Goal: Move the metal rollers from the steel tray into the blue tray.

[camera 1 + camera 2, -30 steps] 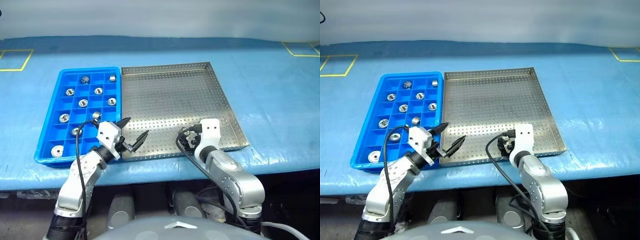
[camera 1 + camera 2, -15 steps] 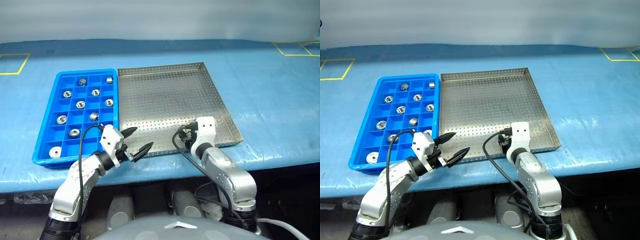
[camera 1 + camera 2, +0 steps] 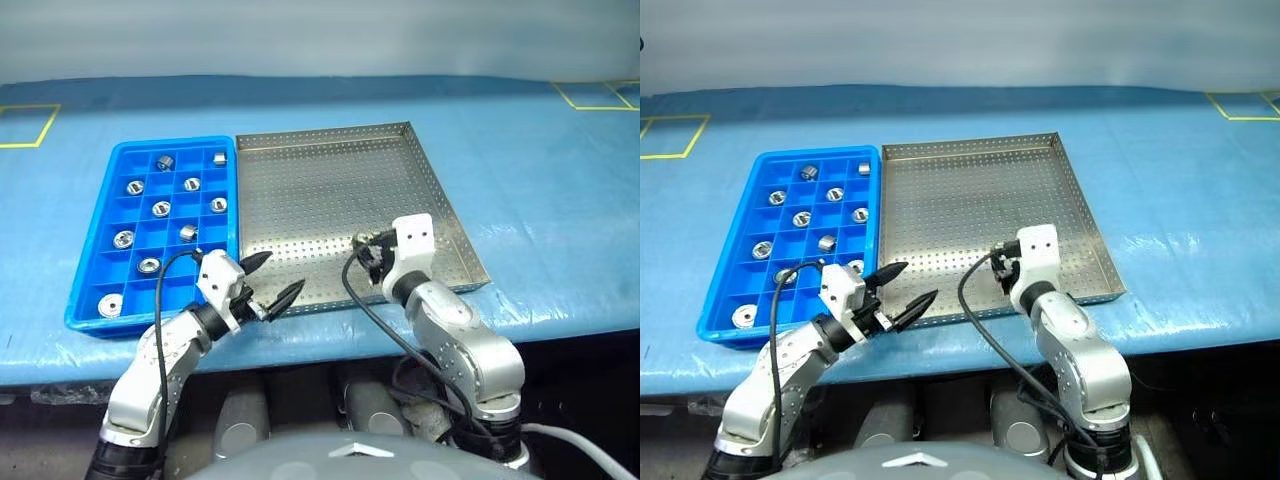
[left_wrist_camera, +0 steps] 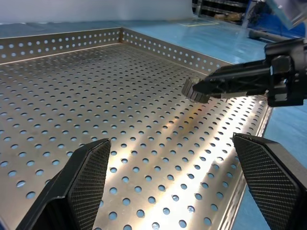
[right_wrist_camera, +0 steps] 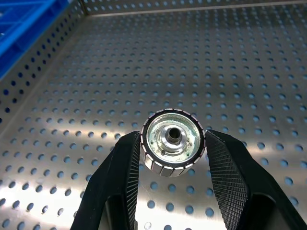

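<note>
Progress check, going left to right for you. Blue tray (image 3: 90,300) sits on the left of the worktop (image 3: 560,190), its long side touching the steel tray (image 3: 455,215). You've got eleven metal rollers (image 3: 161,208) in its compartments as far as I can count, one per cell; several cells on the near side and down the left column look free.

Left tool (image 3: 271,277) hangs over the near rim where the two trays meet, fingers spread wide, nothing between them. In its wrist view you see bare perforated sheet ahead and the other arm's load across the tray.

Steel tray looks cleared: I can't find any roller lying loose on its floor in either head view.

Right tool (image 5: 173,158) is over the near right part of the steel tray, fingers pinching one roller (image 5: 173,142) by its ribbed sides, hole facing the wrist camera. It's clear of the sheet, judging by the left wrist view.

So my read: that's the last piece. What's left for you is to carry it across to the blue tray, drop it in a free cell, and you're done.

Markings: no brand, label or readable text anywhere. Yellow tape corners (image 3: 30,125) on the worktop carry no writing.
</note>
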Controlling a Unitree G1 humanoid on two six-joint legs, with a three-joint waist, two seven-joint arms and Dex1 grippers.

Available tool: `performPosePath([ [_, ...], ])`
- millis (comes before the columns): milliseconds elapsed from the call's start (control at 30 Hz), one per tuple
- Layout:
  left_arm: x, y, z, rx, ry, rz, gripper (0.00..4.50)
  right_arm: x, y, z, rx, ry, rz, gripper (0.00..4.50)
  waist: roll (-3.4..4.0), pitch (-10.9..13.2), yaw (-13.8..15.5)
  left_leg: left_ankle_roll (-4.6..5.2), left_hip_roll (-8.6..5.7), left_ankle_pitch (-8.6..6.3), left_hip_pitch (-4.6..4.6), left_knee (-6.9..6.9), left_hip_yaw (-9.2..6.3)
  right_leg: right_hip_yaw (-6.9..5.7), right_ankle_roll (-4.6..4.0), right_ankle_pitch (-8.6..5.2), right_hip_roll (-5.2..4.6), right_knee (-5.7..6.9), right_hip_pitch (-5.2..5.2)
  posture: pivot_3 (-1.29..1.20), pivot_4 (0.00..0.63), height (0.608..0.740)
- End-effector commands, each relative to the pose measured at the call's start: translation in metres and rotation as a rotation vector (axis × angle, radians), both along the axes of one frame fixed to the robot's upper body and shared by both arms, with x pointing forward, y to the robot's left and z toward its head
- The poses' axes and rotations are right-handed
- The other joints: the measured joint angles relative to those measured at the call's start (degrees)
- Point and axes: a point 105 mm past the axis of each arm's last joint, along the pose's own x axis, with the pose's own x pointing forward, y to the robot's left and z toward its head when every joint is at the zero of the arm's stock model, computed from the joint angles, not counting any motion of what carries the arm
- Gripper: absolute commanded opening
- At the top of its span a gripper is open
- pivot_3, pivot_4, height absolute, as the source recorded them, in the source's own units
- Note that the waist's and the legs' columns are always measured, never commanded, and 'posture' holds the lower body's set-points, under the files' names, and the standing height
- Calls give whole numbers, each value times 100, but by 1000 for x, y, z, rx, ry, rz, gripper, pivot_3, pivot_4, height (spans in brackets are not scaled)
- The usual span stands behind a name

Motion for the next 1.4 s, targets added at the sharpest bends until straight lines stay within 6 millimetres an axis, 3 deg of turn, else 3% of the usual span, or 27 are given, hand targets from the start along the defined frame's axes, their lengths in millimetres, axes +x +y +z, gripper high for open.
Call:
performPosePath([
  [33, 4, 16, 15, 18, -92, 100, 4500, 1, 22, 32, 7, -151, 99, 1797, 0, 0, 15, 2, 0, -2, -1, -3, -6, 0, -3, -1, 4, 0, 0, 94, 150, 740],
  [300, -13, 50, 24, 77, -165, 238, 4500, 12, 88, 53, -20, -336, 344, 1797, -4, 8, 184, 13, 0, -14, -11, -15, -17, -9, -18, -10, 6, -7, -3, 203, 150, 740],
  [467, -28, 68, 28, 98, -168, 330, 4500, 11, 125, 56, 19, -353, 489, 1797, -14, 22, 412, 13, 2, -16, -17, -13, -20, -16, -24, -14, 5, -8, -6, 279, 150, 740],
  [600, -43, 81, 25, 104, -136, 392, 4500, 4, 151, 47, 22, -334, 608, 1797, -16, 29, 610, 8, 2, -19, -19, -8, -19, -20, -26, -16, 1, -12, -6, 343, 150, 740],
  [800, -67, 85, 22, 122, -102, 397, 4500, -14, 180, 23, 40, -260, 754, 1797, -17, 34, 800, 2, 6, -23, -22, -7, -20, -29, -33, -21, 0, -14, -11, 397, 150, 740],
  [1067, -77, 94, 19, 150, -93, 465, 4500, -29, 197, 5, 41, -214, 868, 1797, -14, 42, 960, 0, 9, -24, -59, 2, -27, -44, -36, -24, 0, -11, -71, 429, 150, 740],
  [1400, -72, 87, 20, 131, -104, 450, 4500, -13, 187, -9, -19, -171, 801, 1797, -20, 39, 1091, -1, 9, -23, -91, 8, -33, -51, -35, -22, 3, -4, -76, 419, 150, 740],
])
